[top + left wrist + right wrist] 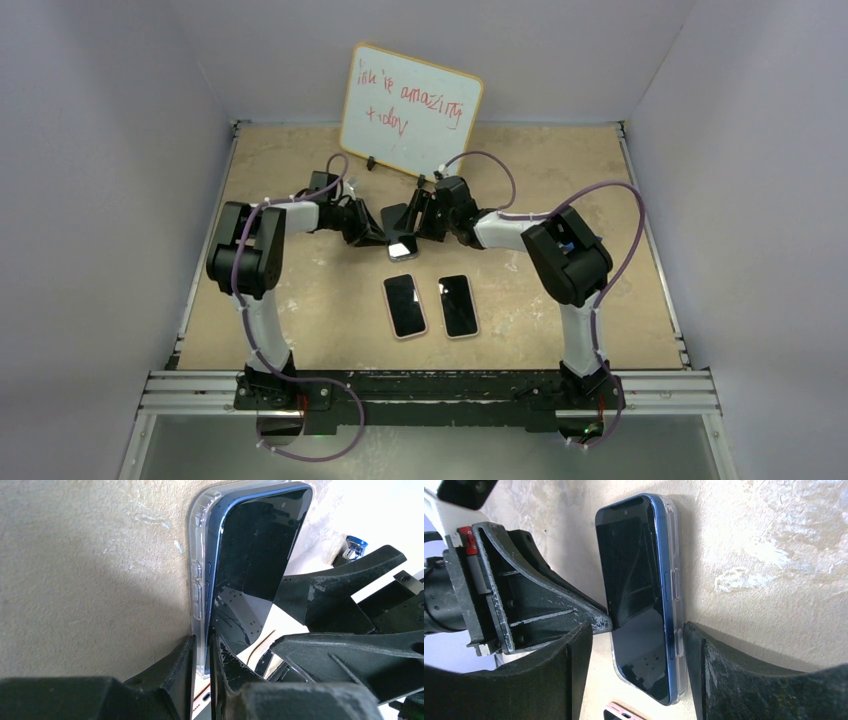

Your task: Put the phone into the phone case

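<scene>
**Top external view.** Both arms reach inward and meet at mid-table, in front of a whiteboard [410,105] with red handwriting. The left gripper [372,233] and right gripper [422,218] converge on one phone [403,247]. It appears hardly foreshortened here, lying nearly flat. Two further phones lie flat and side by side on the table [300,330] nearer the arm bases: a pink-edged phone [405,305] and a second handset [458,305], just apart from each other. Jaw positions are not legible from this view.

**Left wrist view.** The phone lies on a clear phone case [197,580], with its blue frame bare above the case wall and the dark screen facing outward. The left gripper's jaws are pinched closed across the near end of the assembly — one finger on the back of the case, the other on the screen. The phone is not yet pressed home. A finger of the right gripper stands beside the screen.

**Right wrist view.** The right gripper's jaws stand wide apart and straddle the phone and case. A clear gap separates one finger from the screen; the other finger is just beside the case edge — contact cannot be confirmed. The tip of the left gripper bears on the screen at mid-length.
</scene>
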